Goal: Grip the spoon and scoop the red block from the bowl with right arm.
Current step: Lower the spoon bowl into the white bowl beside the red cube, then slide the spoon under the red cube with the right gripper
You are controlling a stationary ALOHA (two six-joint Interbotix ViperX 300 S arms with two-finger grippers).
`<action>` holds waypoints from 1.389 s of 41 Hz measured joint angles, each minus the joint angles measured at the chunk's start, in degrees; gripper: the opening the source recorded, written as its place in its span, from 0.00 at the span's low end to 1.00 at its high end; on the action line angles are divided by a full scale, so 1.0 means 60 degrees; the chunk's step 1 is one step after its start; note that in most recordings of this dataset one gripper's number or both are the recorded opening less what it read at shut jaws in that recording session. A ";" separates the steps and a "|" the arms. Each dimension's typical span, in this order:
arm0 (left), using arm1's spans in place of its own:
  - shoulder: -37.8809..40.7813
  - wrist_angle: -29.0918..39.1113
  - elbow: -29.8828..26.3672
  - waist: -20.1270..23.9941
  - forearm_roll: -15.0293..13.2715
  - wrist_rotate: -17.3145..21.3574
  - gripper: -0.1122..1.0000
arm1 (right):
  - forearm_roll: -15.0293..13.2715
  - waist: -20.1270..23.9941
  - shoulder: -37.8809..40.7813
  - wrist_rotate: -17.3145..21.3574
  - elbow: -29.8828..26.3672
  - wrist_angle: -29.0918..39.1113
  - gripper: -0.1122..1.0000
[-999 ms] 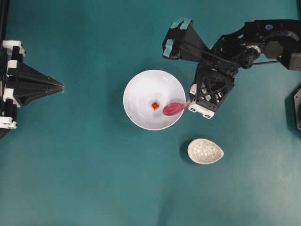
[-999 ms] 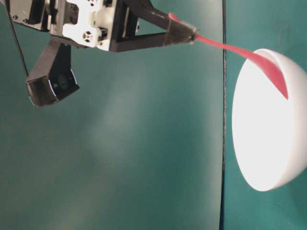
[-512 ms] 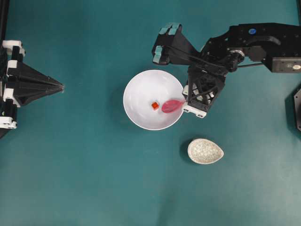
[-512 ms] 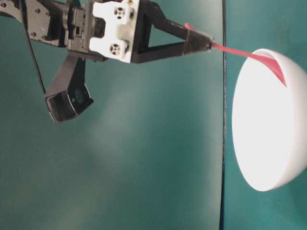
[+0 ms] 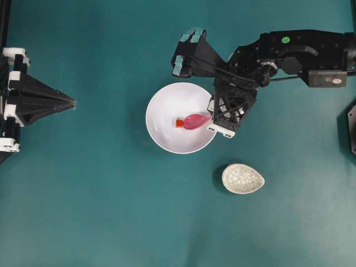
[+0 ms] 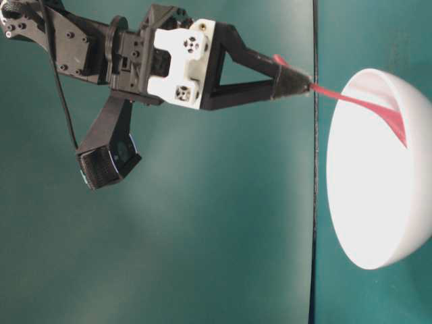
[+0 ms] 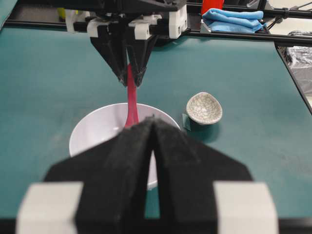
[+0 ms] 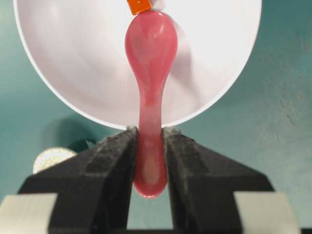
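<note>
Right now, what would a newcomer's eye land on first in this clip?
The pink spoon stands out, its handle clamped in the right gripper and its tip meeting the tiny red block inside the big white bowl at mid-table. Next comes the speckled cream dish sitting apart, lower right of the bowl overhead. The left gripper waits shut at the far left.

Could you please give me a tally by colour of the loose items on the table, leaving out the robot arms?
White: 1, the bowl
Pink: 1, the spoon
Red-orange: 1, the red block
Speckled cream: 1, the small dish
Total: 4
</note>
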 measured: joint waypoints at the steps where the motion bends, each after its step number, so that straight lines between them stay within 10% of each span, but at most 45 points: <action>1: 0.0000 0.0000 0.0000 0.0000 0.0000 0.0000 0.10 | 0.0000 0.0000 0.0000 0.0000 0.0000 -0.0059 0.33; 57: 0.0000 0.0000 0.0000 0.0000 0.0000 0.0000 0.10 | -0.0527 0.0249 0.0293 0.0103 0.0000 -0.1157 0.33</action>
